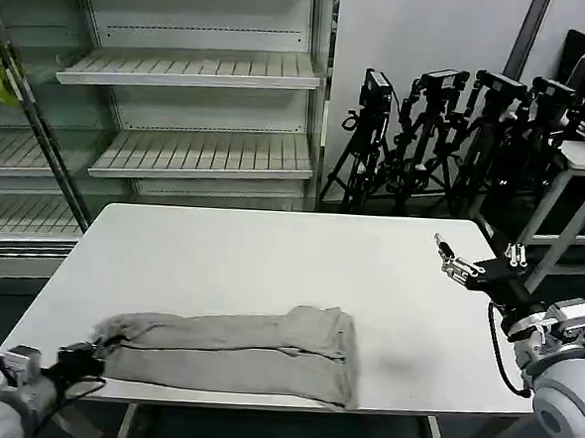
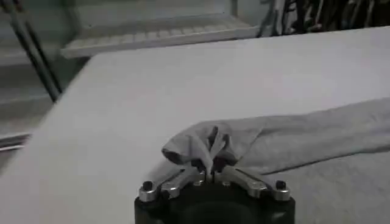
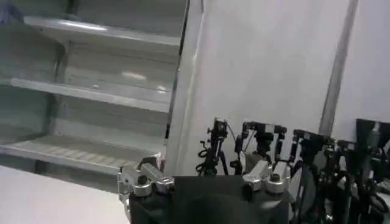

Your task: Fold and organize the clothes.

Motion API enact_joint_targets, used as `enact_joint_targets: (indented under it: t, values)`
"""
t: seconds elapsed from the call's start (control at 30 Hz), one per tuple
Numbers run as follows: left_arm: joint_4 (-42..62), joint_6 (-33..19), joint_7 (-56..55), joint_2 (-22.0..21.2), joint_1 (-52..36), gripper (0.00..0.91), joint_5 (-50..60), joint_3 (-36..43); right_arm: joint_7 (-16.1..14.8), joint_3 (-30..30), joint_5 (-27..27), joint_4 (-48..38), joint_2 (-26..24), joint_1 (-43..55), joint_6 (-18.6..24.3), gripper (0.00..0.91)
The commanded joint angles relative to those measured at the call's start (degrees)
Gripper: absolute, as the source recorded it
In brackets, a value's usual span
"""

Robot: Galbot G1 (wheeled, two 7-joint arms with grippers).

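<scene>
- Left pincer (image 1: 94, 351) sits low at the near left corner of the white tabletop (image 1: 270, 267), its fingers clamped together on the bunched end of the grey shirt (image 1: 245, 350).
- Left wrist view: the cloth end (image 2: 204, 143) puckers up right at the fingertips (image 2: 198, 165), pinched between them; the rest of the shirt runs away from the pincer, flat on the tabletop.
- From this pincer the shirt stretches toward the robot's right as a long folded band along the near tabletop edge, ending in a wider layered part near the middle.
- Right pincer (image 1: 452, 264) hovers above the right side of the tabletop, well apart from the shirt, fingers spread apart and holding nothing.
- Beyond the right pincer: camera tripods (image 1: 446, 139) on the floor; white shelves (image 1: 190, 113) stand behind the tabletop.
</scene>
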Motion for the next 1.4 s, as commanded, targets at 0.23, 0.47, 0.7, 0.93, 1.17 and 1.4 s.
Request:
enact_joint_targets:
  t: [0.23,0.47,0.7,0.93,1.17,1.4]
  values:
    - [-3.29,0.81,0.31,5.7,9.94,0.04,-0.44,-19.25,-0.14,-3.59,-0.07,-1.12,0.37,3.63,0.09,0.907]
    - [-11.85,2.02,-0.45,4.54,6.44,0.05,-5.44,-10.37,-0.04,-2.54,-0.49,-2.58,-1.49,2.03,0.04,0.907]
    - [-14.1,2.0,-0.88,6.53,-1.72,0.05,-12.96,1.98,0.23,-3.17,-2.9,-5.09,-3.83,2.24,-0.31,0.907]
    - [-14.76,1.94,-0.89,8.15,-10.43,0.05,-18.52,14.38,0.63,-2.3,-4.03,-7.43,-4.45,1.36,-1.0,0.907]
    - [-15.2,2.06,-1.55,7.22,-21.62,0.05,-18.73,25.57,0.8,-0.1,-4.53,-8.47,-3.69,-0.9,-1.34,0.907]
    - [-10.93,2.03,-1.54,5.69,-28.86,0.05,-16.85,33.79,0.9,0.35,-4.56,-8.86,-3.19,-1.48,-1.47,0.907]
